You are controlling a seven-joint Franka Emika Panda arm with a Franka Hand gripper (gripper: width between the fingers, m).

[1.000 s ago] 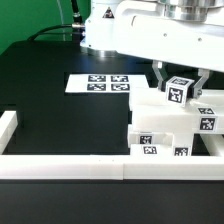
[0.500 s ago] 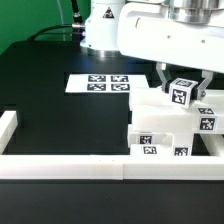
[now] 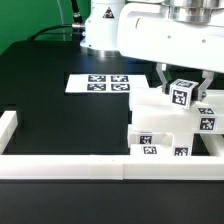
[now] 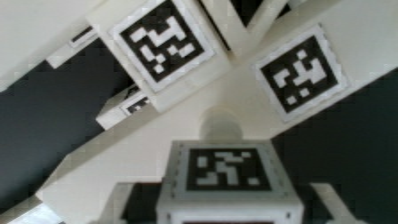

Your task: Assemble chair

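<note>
Nothing has visibly moved over the last half second: behind the front border rail (image 3: 60, 165), the chair (image 3: 158, 128) stands at the exterior view's right. The gripper (image 3: 183, 88) is clamped narrowly on a tagged chair block (image 3: 180, 96) at the chair's top, with the marker board (image 3: 98, 83) lying beyond.

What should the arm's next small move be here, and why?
Probably ease the small tagged piece straight down onto the chair body. The gripper is closed on that piece, right above the body at the exterior view's right. Whether it is fully seated cannot be told, so a gentle press before releasing seems safest.
</note>
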